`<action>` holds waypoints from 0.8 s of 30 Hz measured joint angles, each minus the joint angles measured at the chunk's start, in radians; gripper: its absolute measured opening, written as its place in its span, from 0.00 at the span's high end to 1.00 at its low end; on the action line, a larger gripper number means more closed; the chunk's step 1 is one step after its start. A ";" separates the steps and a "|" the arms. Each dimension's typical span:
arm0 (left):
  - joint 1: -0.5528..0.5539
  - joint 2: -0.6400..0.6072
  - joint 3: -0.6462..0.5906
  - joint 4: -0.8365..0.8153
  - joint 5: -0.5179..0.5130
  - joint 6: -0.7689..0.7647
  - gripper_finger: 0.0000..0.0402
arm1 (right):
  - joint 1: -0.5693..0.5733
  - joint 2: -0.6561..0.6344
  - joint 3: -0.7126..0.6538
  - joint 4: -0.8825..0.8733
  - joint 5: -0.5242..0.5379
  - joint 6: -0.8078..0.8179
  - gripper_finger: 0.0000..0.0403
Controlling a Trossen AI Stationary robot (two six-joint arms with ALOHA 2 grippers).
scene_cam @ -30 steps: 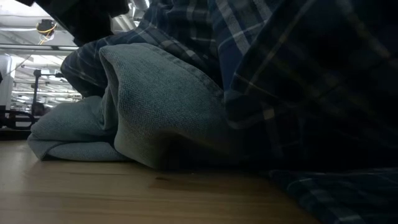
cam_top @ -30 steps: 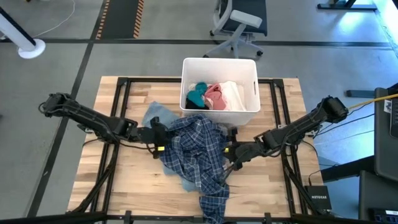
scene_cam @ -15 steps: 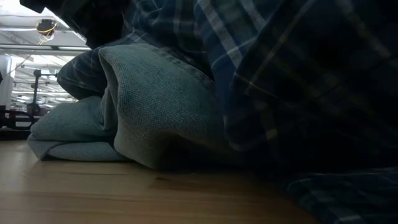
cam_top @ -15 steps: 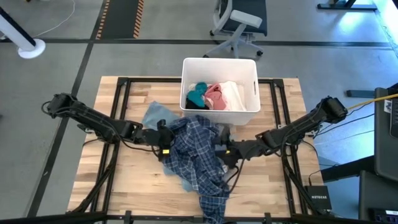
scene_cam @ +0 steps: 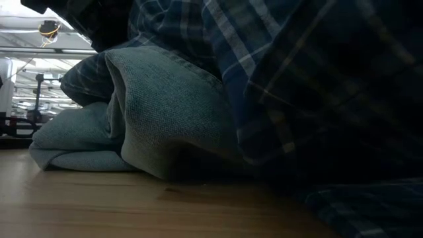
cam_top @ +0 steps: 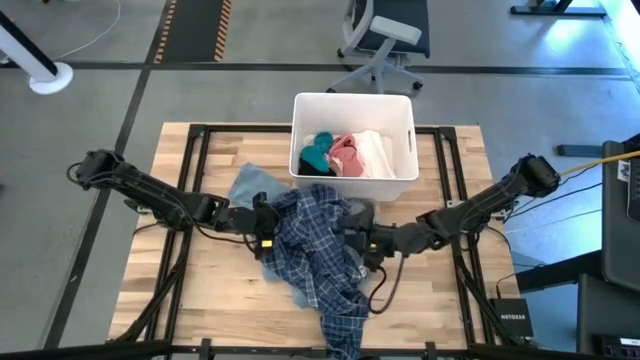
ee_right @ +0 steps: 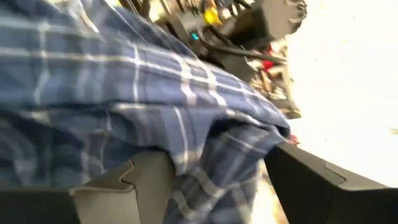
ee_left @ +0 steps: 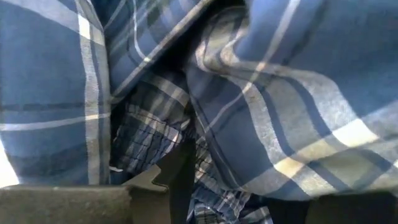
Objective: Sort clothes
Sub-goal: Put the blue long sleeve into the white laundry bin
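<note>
- high view: my left gripper (cam_top: 262, 222) holds the plaid shirt (cam_top: 318, 250) at its 9 o'clock edge and my right gripper (cam_top: 362, 240) at 3 o'clock; the shirt's long axis runs 12 to 6, and the white bin (cam_top: 400, 108) lies at 12, nearer my right arm. bin contents: one teal garment (cam_top: 317, 152), one pink garment (cam_top: 345, 153), one white garment (cam_top: 374, 152).
- low view: one blue-grey garment (scene_cam: 158, 119) lies under the plaid.
- left wrist view: plaid fills the frame; my fingers probably pinch it, part open.
- right wrist view: my fingers (ee_right: 134, 177) stand apart, a plaid fold between them.
</note>
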 joint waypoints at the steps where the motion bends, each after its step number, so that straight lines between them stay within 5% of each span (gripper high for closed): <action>1: 0.000 0.000 0.000 0.000 0.000 0.003 0.61 | 0.012 -0.009 0.005 -0.015 0.052 -0.028 0.37; 4: 0.000 0.000 0.000 0.000 0.000 0.005 0.61 | 0.044 -0.031 0.018 -0.045 0.132 -0.077 0.37; 12: 0.001 0.000 0.000 0.006 0.000 0.011 0.61 | 0.061 0.029 0.020 -0.076 0.046 -0.153 0.37; 24: 0.001 0.000 0.000 0.021 0.000 0.018 0.61 | 0.047 0.209 0.059 0.067 0.047 -0.558 0.37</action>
